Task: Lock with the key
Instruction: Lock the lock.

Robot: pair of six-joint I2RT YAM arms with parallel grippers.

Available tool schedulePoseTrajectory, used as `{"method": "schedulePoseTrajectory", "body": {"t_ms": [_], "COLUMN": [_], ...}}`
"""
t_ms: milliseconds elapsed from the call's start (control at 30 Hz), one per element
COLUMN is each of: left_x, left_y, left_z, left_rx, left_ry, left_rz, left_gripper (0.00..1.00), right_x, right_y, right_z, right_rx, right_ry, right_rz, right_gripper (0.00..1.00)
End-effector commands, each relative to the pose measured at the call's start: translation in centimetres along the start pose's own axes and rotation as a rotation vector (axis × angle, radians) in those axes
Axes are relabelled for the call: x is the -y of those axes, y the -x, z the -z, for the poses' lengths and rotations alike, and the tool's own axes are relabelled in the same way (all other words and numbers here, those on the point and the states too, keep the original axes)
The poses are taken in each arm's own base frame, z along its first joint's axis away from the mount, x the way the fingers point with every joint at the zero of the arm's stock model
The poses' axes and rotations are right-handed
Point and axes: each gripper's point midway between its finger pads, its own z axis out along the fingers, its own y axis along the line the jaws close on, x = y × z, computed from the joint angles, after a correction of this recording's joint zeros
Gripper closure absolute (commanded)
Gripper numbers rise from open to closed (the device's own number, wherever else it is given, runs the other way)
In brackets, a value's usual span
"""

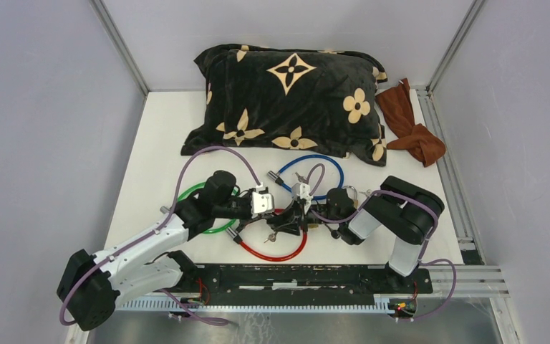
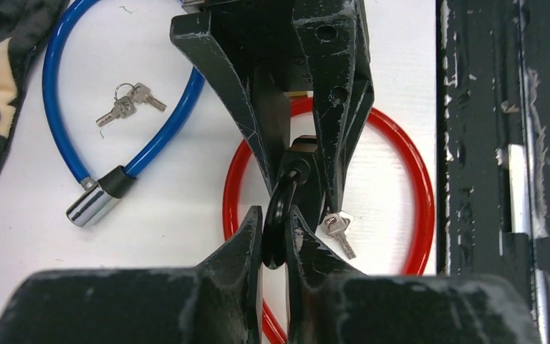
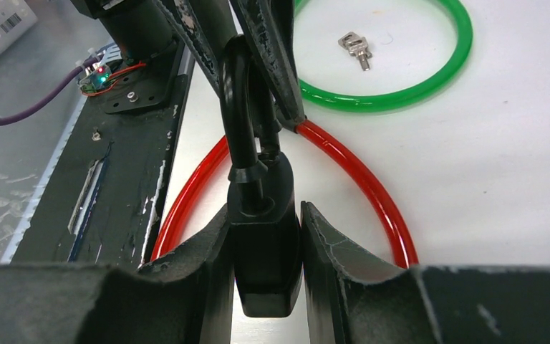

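Black rail (image 1: 293,276) edges white table (image 1: 165,143) between grey walls (image 1: 43,107).

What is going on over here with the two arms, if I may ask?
The right claw is clamped on the body of a small black padlock, while the left claw pinches its curved black shackle, over a red cable loop. Neither claw holds a key; a small silver key lies on the white table inside that loop.
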Motion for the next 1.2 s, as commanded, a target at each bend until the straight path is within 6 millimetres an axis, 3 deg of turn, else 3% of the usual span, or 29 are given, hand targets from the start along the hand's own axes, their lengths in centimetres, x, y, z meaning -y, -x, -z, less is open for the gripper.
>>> {"method": "schedulePoseTrajectory", "body": {"t_ms": [0,200,367,567,1167], "left_x": [1.0,1.2,1.2,1.1,1.6], "left_y": [-1.2,-1.8,-1.8,-1.9,-1.6], "left_z": [-0.1,-0.6,-0.7,-0.8,-1.5], "left_rx": [-0.049,-0.082,-0.107,-0.115,-0.1], "left_ry": [-0.077,-0.092,-0.098,-0.086,-0.087], "left_rz": [-0.117,-0.141,-0.123,-0.083,-0.002], "left_gripper": [0.98,0.98,0.98,0.98,0.98], "right_x": [0.9,2.0,1.8,1.3,1.1], "right_y": [5.1,3.8,3.2,3.3,1.8], "right_z": [-1.3,-2.0,-1.4,-0.6,-2.1], "right_rx": [0.163,0.096,0.041,0.001,-0.077], "right_ry": [0.001,-0.017,-0.016,-0.015,0.005], "right_rz": [0.117,0.106,0.145,0.214,0.219], "right_gripper": [0.66,0.41,0.36,0.48,0.71]}}
